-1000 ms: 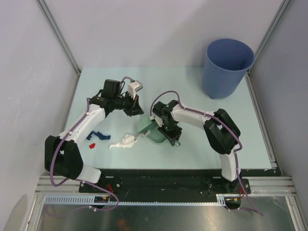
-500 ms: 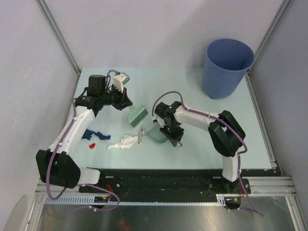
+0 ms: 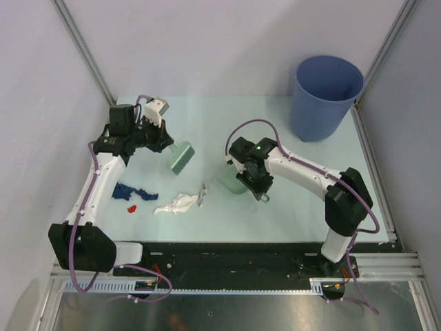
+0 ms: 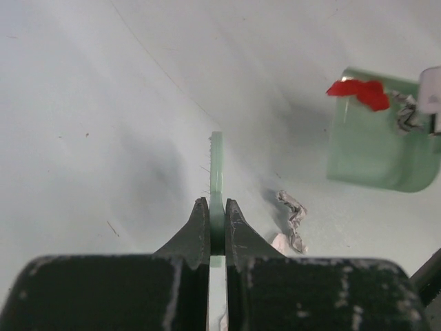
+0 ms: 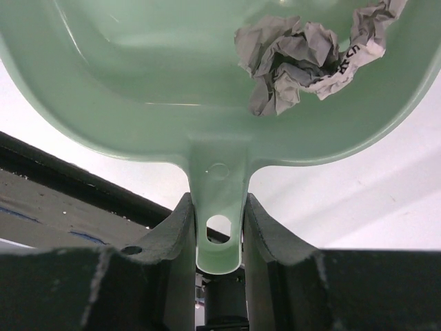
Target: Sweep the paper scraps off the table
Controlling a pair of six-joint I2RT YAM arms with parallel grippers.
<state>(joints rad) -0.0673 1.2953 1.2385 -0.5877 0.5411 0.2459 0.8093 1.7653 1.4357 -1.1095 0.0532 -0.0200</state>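
My left gripper [image 3: 167, 143] is shut on the handle of the pale green hand brush [image 3: 181, 157], held over the back left of the table [image 3: 207, 117]; the wrist view shows the fingers [image 4: 200, 231] clamped on it [image 4: 217, 165]. My right gripper [image 3: 249, 181] is shut on the handle of the pale green dustpan [image 3: 233, 181], which holds a grey paper wad [image 5: 303, 58] and a red scrap [image 4: 358, 92]. On the table lie dark blue [image 3: 131, 191], red [image 3: 133, 206], white [image 3: 176, 203] and grey [image 3: 203, 192] scraps, between the two arms.
A blue bucket [image 3: 325, 96] stands at the back right corner. Grey frame posts rise at the back corners. The black front rail [image 3: 227, 252] runs along the near edge by the arm bases.
My left arm has swung the brush back and left, away from the dustpan. My right arm has drawn the dustpan a little right and away from the white and grey scraps.
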